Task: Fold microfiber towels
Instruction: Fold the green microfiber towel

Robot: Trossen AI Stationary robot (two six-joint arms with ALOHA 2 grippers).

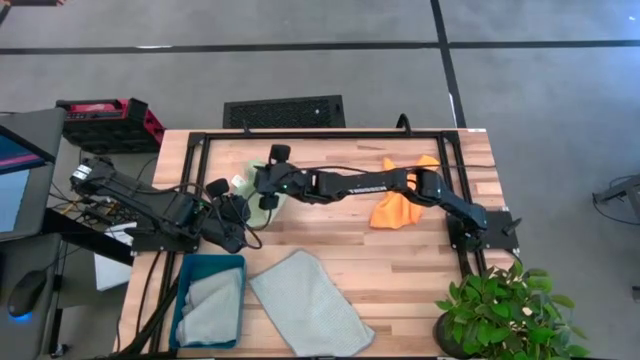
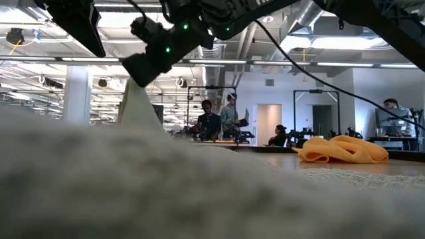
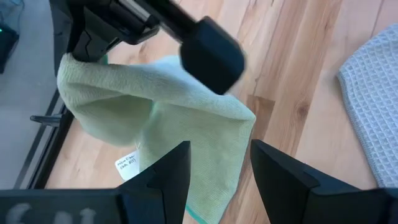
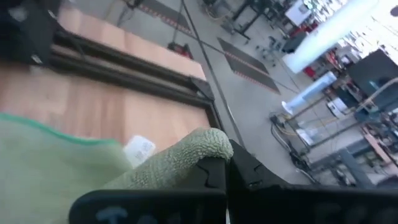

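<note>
Grey towel [image 1: 311, 304] lay spread at the table's near edge, a second [image 1: 212, 306] in the teal bin [image 1: 183, 278]. Left gripper [image 1: 238, 220] stood wide, empty — just beside the green towel [image 3: 168, 118]. Right gripper [image 1: 267, 192] was clamped on that towel's corner, lifting it. Orange towel [image 1: 398, 200] sat crumpled farther back.

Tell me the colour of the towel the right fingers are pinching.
Light green towel with a small white tag; clearest in the left wrist view.

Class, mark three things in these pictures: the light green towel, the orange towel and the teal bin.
light green towel [image 3: 186, 118], left wrist view: the middle of its hanging cloth.
orange towel [image 1: 397, 208], high view: the crumpled heap's centre.
teal bin [image 1: 212, 262], high view: the rim's far edge.
</note>
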